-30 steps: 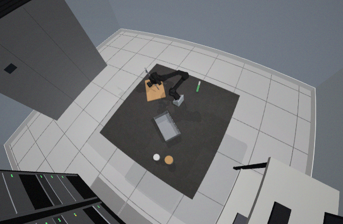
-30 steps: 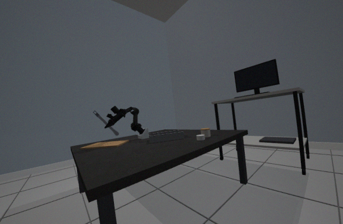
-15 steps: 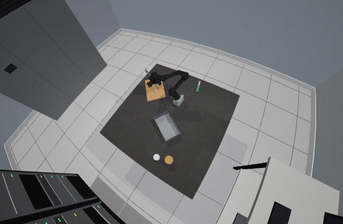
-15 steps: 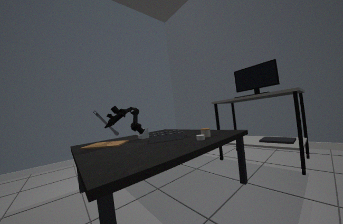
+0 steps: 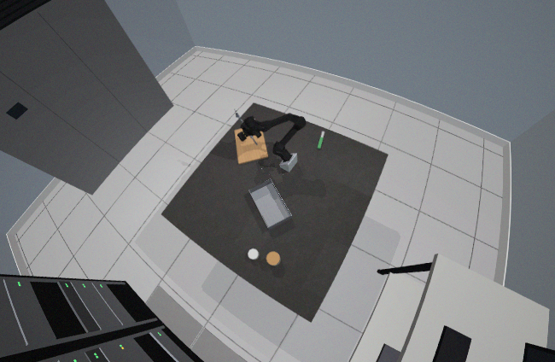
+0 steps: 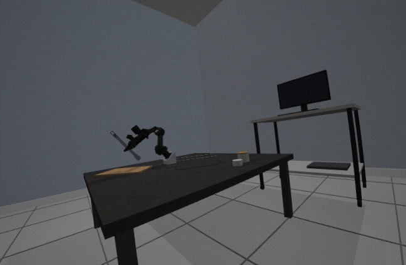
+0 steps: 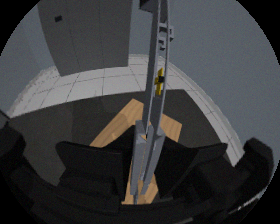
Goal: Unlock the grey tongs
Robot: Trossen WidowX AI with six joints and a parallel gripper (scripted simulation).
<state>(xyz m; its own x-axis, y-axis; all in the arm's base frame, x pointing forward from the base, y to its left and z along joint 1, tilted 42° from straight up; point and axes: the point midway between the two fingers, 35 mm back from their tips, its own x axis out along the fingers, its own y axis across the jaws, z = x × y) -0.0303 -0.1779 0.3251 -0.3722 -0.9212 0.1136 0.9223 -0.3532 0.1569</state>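
Tongs (image 6: pixel 125 145) hang in the air at the left of the exterior view, above the far end of the wooden board (image 6: pixel 123 170), tilted with the tips low and the hinge end high. The gripper (image 6: pixel 127 148) is clamped on them near mid-length; its fingers are pressed against both arms, which look nearly together in the wrist view. To the right stand the arm's base and the roasting tin (image 5: pixel 270 204), now without the tongs. Judging by the pose, the unlocking squeeze with tips down is in hand. Next, the tongs should be lowered flat onto the board and released, provided their arms spring apart.
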